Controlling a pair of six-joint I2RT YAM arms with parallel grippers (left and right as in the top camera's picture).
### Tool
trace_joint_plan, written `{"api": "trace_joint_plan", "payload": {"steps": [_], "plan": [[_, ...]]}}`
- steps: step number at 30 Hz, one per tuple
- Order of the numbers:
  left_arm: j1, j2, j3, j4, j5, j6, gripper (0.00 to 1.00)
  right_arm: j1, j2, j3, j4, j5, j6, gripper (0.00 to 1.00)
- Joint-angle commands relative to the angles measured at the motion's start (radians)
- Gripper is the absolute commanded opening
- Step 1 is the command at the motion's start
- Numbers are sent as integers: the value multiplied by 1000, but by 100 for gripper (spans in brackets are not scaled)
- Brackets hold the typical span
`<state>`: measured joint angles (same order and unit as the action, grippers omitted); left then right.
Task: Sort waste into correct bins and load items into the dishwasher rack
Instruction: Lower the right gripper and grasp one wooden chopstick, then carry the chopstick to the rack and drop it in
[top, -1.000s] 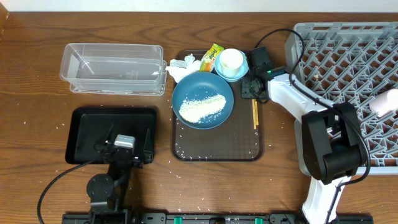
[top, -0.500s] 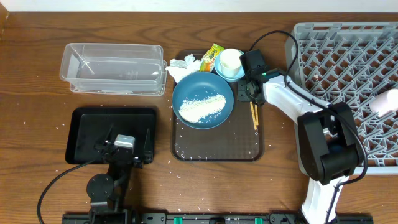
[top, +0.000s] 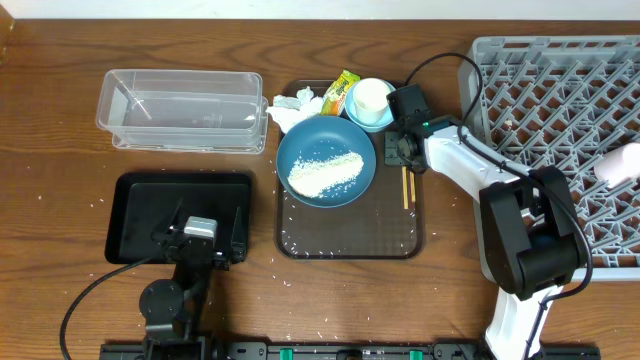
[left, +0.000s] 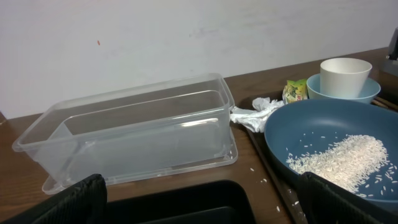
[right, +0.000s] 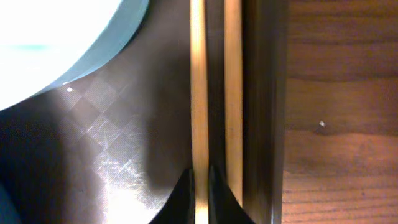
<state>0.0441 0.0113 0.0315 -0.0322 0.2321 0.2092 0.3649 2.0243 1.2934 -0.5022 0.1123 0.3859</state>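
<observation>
2 chopsticks (top: 406, 187) lie side by side, parallel, along the right rim of the brown tray (top: 350, 235).
Long axis runs near-to-far across the table. Right gripper (top: 398, 148) sits around their middle; in the wrist view its tips are pinched on 1 stick, with the 2nd just outside. Left gripper (top: 205, 240) is spread wide, holding nothing, over the black tray (top: 140, 200).

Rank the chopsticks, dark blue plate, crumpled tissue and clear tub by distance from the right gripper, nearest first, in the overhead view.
From the right gripper:
1. chopsticks, at its fingertips.
2. dark blue plate, just to its left.
3. crumpled tissue, past the plate's far-left rim.
4. clear tub, leftmost.
</observation>
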Motion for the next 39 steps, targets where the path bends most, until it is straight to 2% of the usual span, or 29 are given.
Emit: {"api": "trace_joint_plan", "payload": {"steps": [1,8,14,23,29,34,39], "plan": [[2,-5,-27,-17,3,-5,100,8,15,-34,-26,-12,18,1],[2,-5,-27,-17,3,-5,100,-22,-90,29,-79,-6,17,1],[2,-5,-27,-17,3,-5,100,-100,-254,87,-104,-5,-51,1],[2,-5,-27,-17,3,-5,100,-350,-479,92,-99,-5,-197,1],[2,-5,-27,-17,3,-5,100,-481,-468,91,-98,-75,-317,1],[2,-5,-27,-17,3,-5,100,-520,-405,90,-89,-143,-422,1],[2,-5,-27,-17,3,-5,99,-526,-329,90,-50,-179,-437,1]]}}
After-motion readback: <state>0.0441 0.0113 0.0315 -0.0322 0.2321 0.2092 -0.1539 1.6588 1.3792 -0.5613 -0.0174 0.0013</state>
